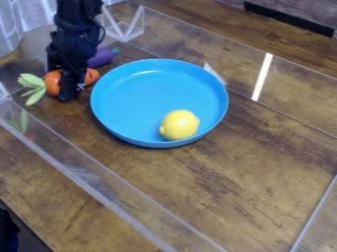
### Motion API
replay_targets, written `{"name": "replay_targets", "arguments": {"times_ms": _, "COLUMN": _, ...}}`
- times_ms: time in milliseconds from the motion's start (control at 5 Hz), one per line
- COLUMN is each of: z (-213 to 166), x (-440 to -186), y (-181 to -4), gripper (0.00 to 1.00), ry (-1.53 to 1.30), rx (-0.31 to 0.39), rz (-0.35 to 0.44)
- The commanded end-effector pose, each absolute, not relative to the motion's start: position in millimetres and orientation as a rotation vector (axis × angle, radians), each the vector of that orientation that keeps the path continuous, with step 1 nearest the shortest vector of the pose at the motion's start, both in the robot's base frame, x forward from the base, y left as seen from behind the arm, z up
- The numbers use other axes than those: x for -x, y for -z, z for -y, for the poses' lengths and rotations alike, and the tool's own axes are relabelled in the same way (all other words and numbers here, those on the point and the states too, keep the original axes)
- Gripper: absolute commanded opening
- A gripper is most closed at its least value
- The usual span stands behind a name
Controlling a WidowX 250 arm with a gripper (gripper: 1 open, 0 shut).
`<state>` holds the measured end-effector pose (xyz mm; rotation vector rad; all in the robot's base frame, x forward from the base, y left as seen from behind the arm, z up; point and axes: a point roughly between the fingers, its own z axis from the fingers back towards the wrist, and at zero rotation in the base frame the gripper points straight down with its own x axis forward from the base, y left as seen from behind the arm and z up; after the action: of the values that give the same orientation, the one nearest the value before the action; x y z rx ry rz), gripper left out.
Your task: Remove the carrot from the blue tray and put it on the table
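Observation:
The carrot [50, 85] is orange with green leaves pointing left. It is down at the table [198, 197], just outside the left rim of the blue tray [138, 98]. My black gripper [70, 83] comes straight down onto the carrot's middle, with its fingers closed against the carrot's sides. Whether the carrot rests fully on the wood I cannot tell, because the fingers hide its middle part.
A yellow lemon [180, 124] lies inside the tray near its front right rim. A purple eggplant [98, 60] sits on the table just behind the gripper. Clear glossy sheets with raised edges cover the planks.

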<state>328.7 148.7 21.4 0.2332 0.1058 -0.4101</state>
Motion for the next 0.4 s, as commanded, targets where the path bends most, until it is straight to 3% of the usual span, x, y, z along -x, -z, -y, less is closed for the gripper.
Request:
{"name": "replay_targets", "arguments": {"times_ms": 0, "z": -161.2, "x": -327.9, "y": -29.2, "gripper": 1.0, "ry": 0.354, "rx": -0.213, "rz": -0.075}}
{"name": "replay_targets", "arguments": {"times_ms": 200, "z": -161.4, "x": -328.8, "y": -38.9, "gripper": 1.0, "ry": 0.339, "rx": -0.171, "rz": -0.054}}
